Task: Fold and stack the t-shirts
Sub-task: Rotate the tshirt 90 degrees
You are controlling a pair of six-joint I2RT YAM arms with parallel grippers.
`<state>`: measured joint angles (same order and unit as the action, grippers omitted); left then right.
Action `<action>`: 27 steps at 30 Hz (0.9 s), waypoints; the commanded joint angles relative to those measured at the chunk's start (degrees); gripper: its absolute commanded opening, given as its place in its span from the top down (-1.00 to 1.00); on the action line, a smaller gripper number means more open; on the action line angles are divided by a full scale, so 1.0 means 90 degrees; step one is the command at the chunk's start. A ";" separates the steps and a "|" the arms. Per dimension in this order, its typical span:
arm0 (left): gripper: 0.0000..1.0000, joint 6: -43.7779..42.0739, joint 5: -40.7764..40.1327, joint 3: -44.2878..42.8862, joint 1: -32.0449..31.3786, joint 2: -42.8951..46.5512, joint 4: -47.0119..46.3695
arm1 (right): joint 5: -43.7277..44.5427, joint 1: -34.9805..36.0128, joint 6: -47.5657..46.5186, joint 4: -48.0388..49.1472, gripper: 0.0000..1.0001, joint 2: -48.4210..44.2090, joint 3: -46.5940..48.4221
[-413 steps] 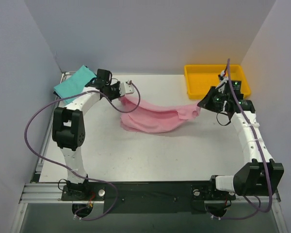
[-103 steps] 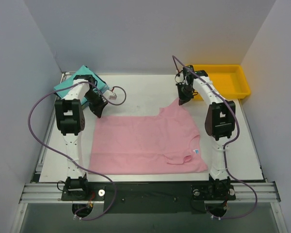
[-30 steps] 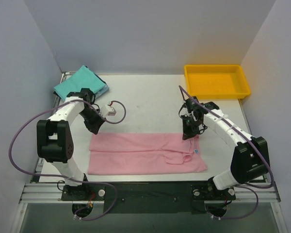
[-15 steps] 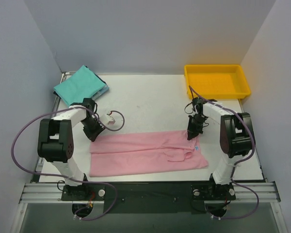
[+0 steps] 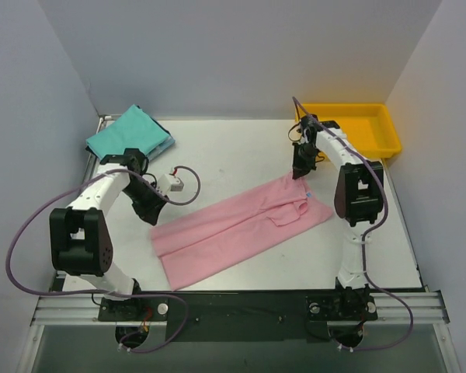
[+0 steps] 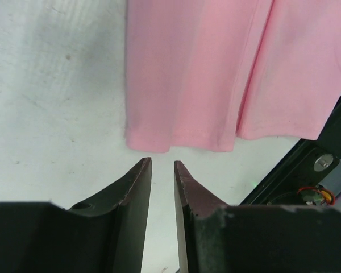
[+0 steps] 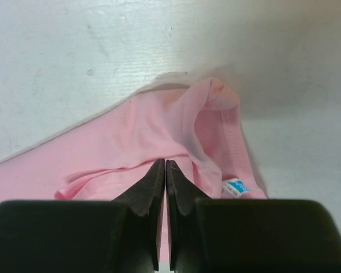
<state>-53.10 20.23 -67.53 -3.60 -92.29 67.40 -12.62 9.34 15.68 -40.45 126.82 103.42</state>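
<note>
Pinching the soft, long-folded pink t-shirt [image 5: 233,229], the right gripper [image 7: 165,162] is squeezing shut; the left gripper [image 6: 162,162] is hanging slightly open, holding nothing.

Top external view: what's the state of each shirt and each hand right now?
pink t-shirt, folded into a long strip, lying flat and diagonal.
teal t-shirt, folded, far left corner.
left hand, slightly open, holding nothing, just short of the pink hem.
right hand, shut on the pink t-shirt at its collar end.
</note>
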 commanded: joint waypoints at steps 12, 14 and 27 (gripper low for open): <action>0.37 0.0549 -0.0627 -0.0233 -0.0020 -0.1259 -0.1590 | 0.0339 -0.0676 0.0630 0.0605 1.00 -0.3145 -0.4243; 0.37 0.0442 -0.0597 0.0050 -0.0040 -0.1182 -0.1590 | 0.0183 -0.0852 0.0728 0.0850 1.00 -0.2989 -0.4449; 0.32 -0.0721 0.0193 0.2132 -0.0138 0.0633 -0.0165 | -0.0248 0.0044 0.0767 0.0335 1.00 -0.0637 -0.1639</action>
<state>-54.13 16.75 -51.42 -4.89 -92.77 57.82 -13.28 4.84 21.39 -35.40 117.19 82.37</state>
